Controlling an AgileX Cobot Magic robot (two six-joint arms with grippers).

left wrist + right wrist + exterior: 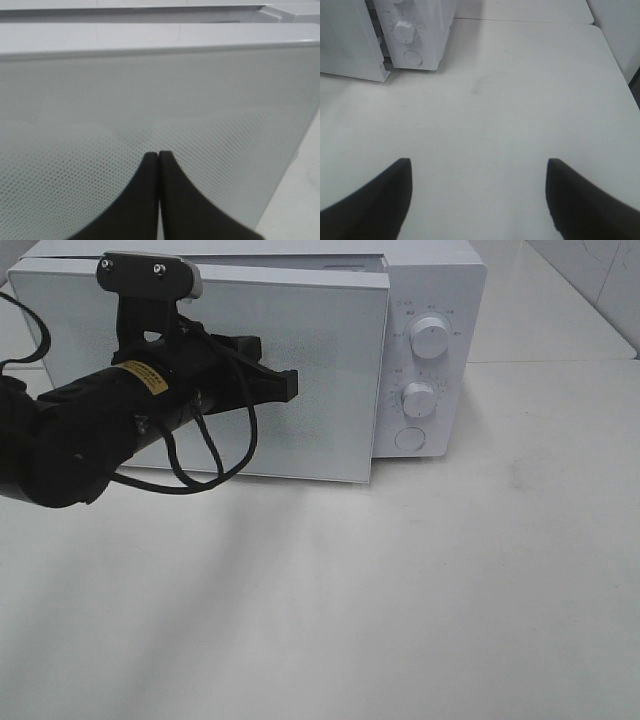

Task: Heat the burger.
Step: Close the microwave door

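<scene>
Here's the left gripper [158, 155], fingers clenched tight together with nothing between them, nose pointed square at the perforated face of the door [300, 370] of the microwave [430, 300]. Whether the tips are touching the panel or just shy of it I can't tell. That door is not home yet: its free edge stands proud of the microwave's front, with a gap showing along the top. The burger is nowhere to be seen in any view. If it's in the microwave, the door hides it, and that can't be confirmed from here. This looks like the closing push, and the way to do it well is to press flat into the panel with the closed tips, towards the free edge beside the control panel rather than near the hinge. The push should be slow and steady until the latch seats, without shoving the whole microwave backwards. Off to the control-panel side of the microwave, the right gripper [479, 162] hangs over the bare table [520, 90], jaws spread wide and empty. It is well placed for the upper dial [429, 339] and lower dial [418, 398] once the door is shut.
</scene>
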